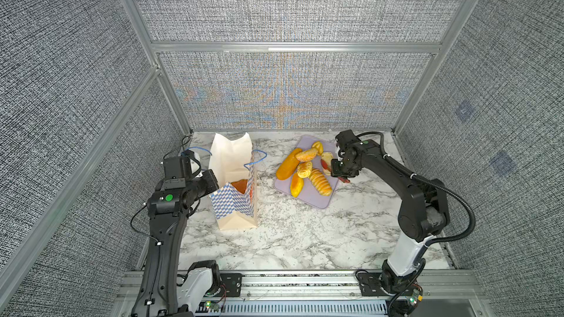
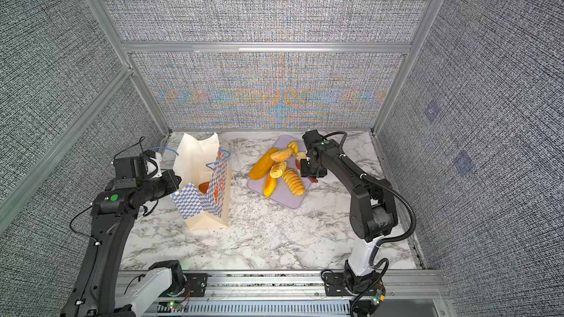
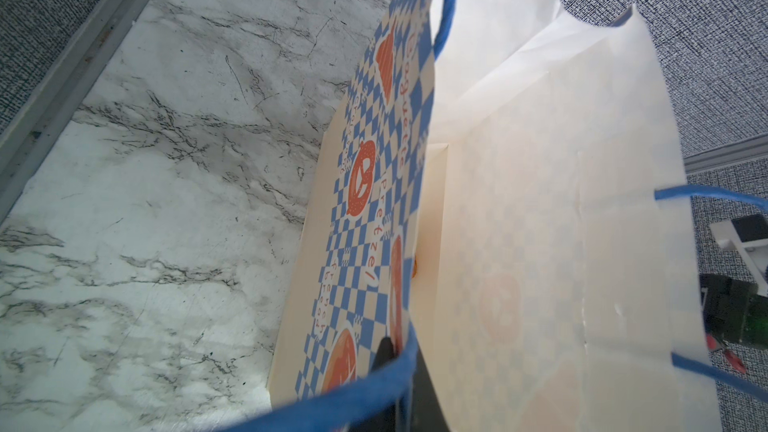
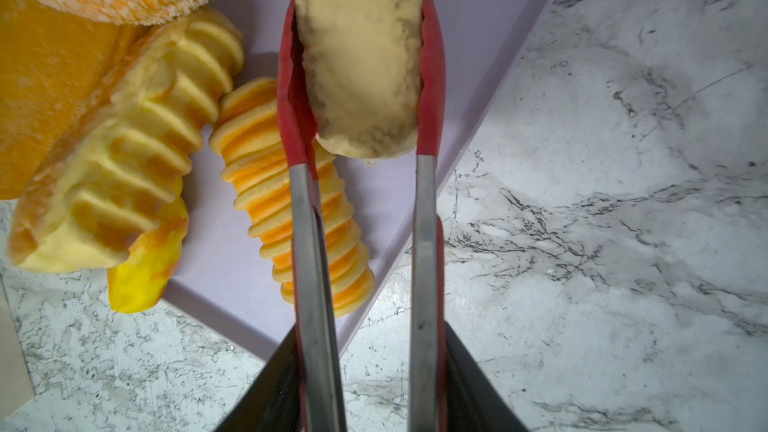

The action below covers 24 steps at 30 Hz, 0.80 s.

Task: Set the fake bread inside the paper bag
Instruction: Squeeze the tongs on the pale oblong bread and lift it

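R gripper is clenched on the red tongs, whose tips pinch a pale loaf at the edge of the lavender tray. Other fake bread lies beside it, and one piece is already in the paper bag. L gripper is clenched on the bag rim. Risks: the matte loaf is held only by its sides, so it may slip w/ a fast swing, and the tongs may hit the rim & tip the bag.
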Available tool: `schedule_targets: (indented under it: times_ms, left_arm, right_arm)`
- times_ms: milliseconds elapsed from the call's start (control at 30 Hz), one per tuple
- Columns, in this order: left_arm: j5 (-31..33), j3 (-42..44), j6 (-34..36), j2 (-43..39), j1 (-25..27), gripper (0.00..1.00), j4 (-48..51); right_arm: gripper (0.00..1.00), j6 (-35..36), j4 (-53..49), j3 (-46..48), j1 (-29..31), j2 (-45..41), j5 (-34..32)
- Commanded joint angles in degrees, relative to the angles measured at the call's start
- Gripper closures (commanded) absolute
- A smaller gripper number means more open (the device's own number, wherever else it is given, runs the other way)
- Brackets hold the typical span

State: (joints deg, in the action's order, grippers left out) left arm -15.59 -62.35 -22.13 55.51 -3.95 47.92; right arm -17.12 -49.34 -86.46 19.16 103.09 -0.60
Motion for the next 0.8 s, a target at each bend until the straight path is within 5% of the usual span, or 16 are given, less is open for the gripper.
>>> schedule_targets:
  times_ms: [0, 767]
  left_arm:
    - [-0.27, -0.49, -0.06, 0.21, -0.1, 0.92, -1.19]
    - [-1.1, -0.24, -0.28, -0.42, -0.1, 0.95, -1.73]
  right_arm:
    - [0.53, -0.2, 0.13, 0.15, -0.09, -1.16, -0.01]
    - [0.53, -1.29, -1.38, -1.15, -0.09, -9.94, 4.42]
